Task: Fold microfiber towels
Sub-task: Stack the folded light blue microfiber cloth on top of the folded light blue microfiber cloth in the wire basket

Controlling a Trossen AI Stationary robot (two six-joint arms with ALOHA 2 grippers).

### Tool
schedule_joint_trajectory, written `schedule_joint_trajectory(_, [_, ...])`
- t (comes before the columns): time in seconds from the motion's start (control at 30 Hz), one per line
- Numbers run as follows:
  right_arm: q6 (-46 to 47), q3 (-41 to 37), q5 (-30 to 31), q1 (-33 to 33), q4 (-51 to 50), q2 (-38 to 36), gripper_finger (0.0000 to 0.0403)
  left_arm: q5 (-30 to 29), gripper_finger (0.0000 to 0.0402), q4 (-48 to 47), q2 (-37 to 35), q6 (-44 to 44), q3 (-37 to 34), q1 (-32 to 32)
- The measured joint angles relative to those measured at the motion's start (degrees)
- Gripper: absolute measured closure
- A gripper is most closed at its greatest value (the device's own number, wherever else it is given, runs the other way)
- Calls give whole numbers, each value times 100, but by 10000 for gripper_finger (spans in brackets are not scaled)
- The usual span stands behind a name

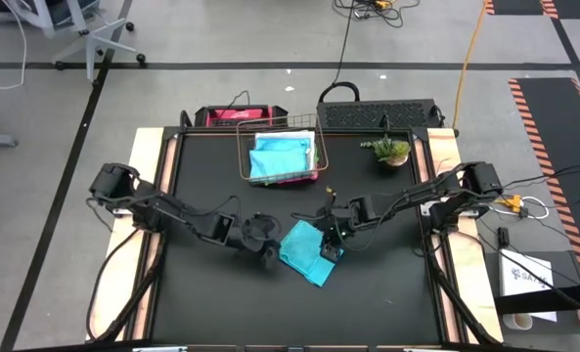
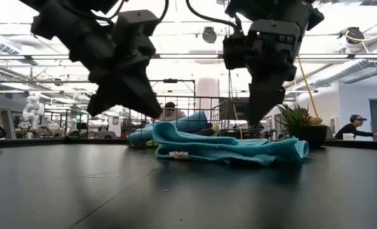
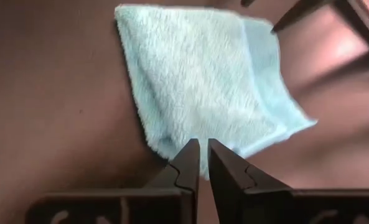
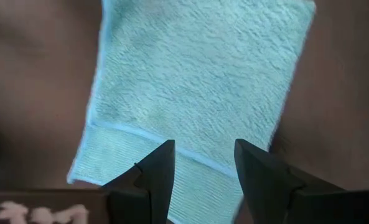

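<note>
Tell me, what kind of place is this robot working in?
Probably a robotics lab or workshop. A black work table stands on a taped floor with trailing cables, people sit at desks behind, and another white robot stands in the open, ducted hall.

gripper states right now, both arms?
Left gripper: shut, holding nothing, above the edge of the turquoise towel.
Right gripper: open, empty, over the same towel.

A robotics lab — open ceiling ducts [image 2: 360, 48], floor cables [image 1: 343, 44], people at workstations [image 2: 353, 126] behind the table [image 1: 221, 313].
</note>
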Motion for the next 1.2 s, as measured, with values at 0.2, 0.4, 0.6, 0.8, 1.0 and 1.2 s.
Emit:
schedule_joint_trajectory(0.2, [18,-11,2,-2,-242,1,243,708,335,233,50,-166,6,414])
schedule_joint_trajectory(0.4, [37,-11,-2,-2,-326,1,243,913,276,423,271,-398,14,471])
schedule_joint_trajectory(0.6, [64,-117,2,-2,-357,1,243,1069,246,845,518,-676,1,488])
schedule_joint_trajectory(0.8, [19,-254,13,-4,-315,1,242,1111,245,831,635,-711,2,495])
schedule_joint_trajectory(1.0, [-106,-438,16,-4,-36,3,242,1078,245,770,629,-708,4,563])
schedule_joint_trajectory(1.2, [-91,-477,39,-28,-8,3,209,1067,245,732,629,-711,3,565])
